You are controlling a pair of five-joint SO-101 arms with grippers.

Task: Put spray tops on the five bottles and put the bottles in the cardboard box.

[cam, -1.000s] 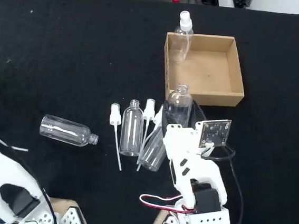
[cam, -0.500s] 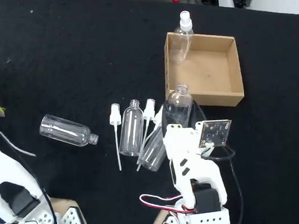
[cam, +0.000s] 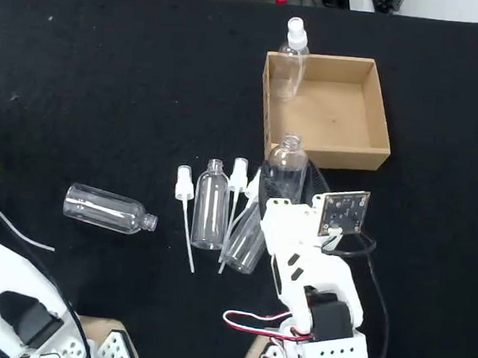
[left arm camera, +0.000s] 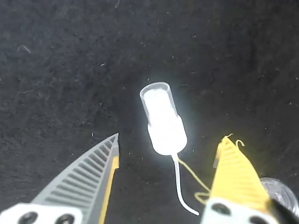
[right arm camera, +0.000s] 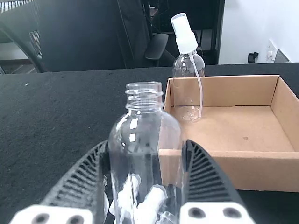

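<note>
Five bottles: one capped, one held, three lying down
Capped bottle: upright inside the cardboard box, in its eleven o'clock corner
Right gripper: pinching the open bottle, upright just outside the box at seven o'clock
Lone bottle: on its side, nine o'clock of the black table
Bottle pair: lying near centre, a loose top just beside at nine o'clock
Left gripper: fingers spread, a spray top lying on the table between them

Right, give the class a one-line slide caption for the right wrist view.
Right gripper holds an uncapped bottle upright before the cardboard box, where one spray-topped bottle stands.
</note>
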